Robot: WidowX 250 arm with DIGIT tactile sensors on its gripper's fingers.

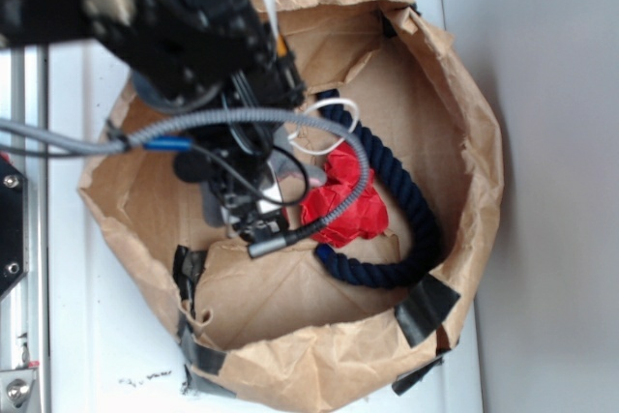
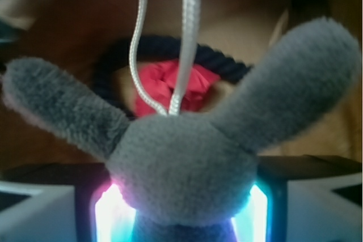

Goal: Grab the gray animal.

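Note:
The gray animal (image 2: 187,162), a plush rabbit with two long ears spread left and right, fills the wrist view. Its head sits squeezed between my glowing finger pads (image 2: 113,213). My gripper (image 2: 181,211) is shut on it. A white cord loop (image 2: 187,38) runs up from the top of its head. In the exterior view my gripper (image 1: 253,221) hangs inside the brown paper bag, just left of the red wad. The arm and cables hide most of the rabbit there; only its white cord (image 1: 334,128) shows clearly.
A red paper wad (image 1: 343,205) (image 2: 170,86) lies on the bag floor. A thick navy rope (image 1: 406,200) (image 2: 227,63) curves around it. The crumpled paper bag wall (image 1: 474,142) rings everything, patched with black tape (image 1: 426,307).

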